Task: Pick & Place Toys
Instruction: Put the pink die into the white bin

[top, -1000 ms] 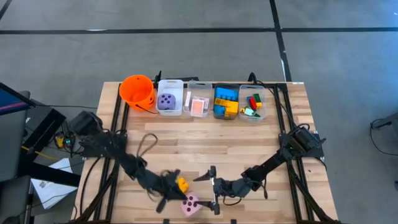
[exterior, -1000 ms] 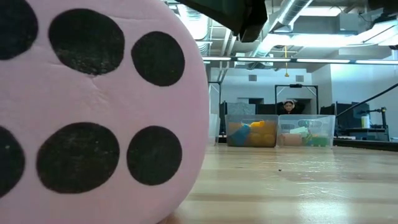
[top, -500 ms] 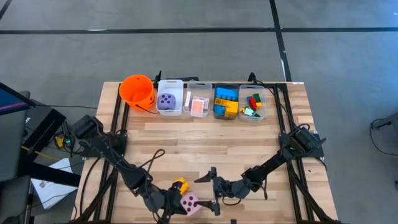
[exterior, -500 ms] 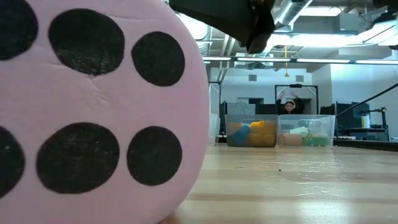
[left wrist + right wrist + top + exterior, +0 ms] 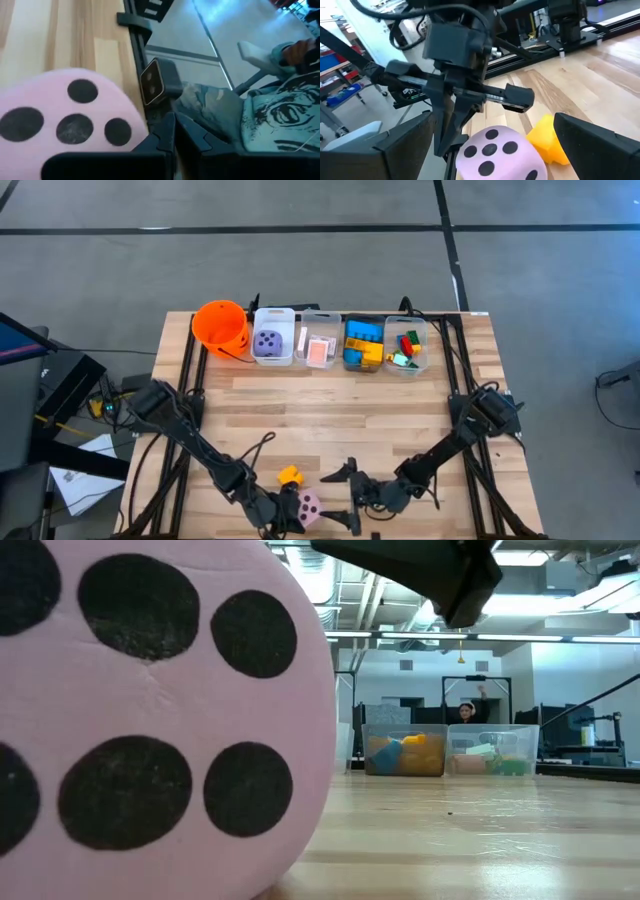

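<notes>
Pink die (image 5: 309, 507) sits between closed left end effector (image 5: 281, 518) and wide-open right end effector (image 5: 350, 494).

Matt, soft foam-like pink die (image 5: 308, 507) on smooth pale wooden table (image 5: 330, 405).

The right tool (image 5: 490, 145) has its two dark fingers spread wide, one at 8 o'clock, one at 4. Between them on the wooden tabletop (image 5: 600, 80) sits the pink dotted die (image 5: 497, 155), a yellow brick (image 5: 549, 137) touching it. Just beyond, the left tool (image 5: 462, 112) points down, fingers together.
</notes>
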`<state>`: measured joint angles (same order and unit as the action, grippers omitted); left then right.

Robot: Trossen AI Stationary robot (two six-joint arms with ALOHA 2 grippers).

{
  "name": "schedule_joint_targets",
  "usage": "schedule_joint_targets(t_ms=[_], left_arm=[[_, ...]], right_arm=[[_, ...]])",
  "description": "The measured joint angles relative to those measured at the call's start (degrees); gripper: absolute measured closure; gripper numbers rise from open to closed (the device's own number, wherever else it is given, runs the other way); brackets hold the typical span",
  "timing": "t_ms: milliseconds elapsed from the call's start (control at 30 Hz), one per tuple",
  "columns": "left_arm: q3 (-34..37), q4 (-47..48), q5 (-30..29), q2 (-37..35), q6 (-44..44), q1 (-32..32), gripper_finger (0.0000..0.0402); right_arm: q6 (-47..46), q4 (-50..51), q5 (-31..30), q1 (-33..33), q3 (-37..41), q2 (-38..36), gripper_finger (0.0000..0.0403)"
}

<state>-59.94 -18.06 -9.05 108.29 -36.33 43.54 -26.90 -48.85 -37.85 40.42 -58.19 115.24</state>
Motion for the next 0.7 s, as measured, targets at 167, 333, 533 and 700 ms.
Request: schedule_joint_targets(t_ms=[167, 333, 533, 700], left_arm=[[0.0, -0.13, -0.02, 2.19, -1.2, 0.01, 0.0402], [-0.12, -0.05, 0.12, 3.73, -1.28, -0.83, 0.0402], [-0.17, 6.77, -4.1, 2.66, -0.4, -3.15, 0.0402], [0.07, 14.89, -7.28, 1.82, 0.34, -5.56, 0.0401]], right_arm=[[0.09, -0.02, -1.66, 0.6, 0.0, 0.0, 0.0003], [-0.12, 0.02, -1.66, -0.06, 0.0, 0.0, 0.0003], [-0.12, 0.01, -1.62, -0.08, 0.0, 0.0, 0.0003], [-0.12, 0.26, -1.17, -0.04, 0.0, 0.0, 0.0003]])
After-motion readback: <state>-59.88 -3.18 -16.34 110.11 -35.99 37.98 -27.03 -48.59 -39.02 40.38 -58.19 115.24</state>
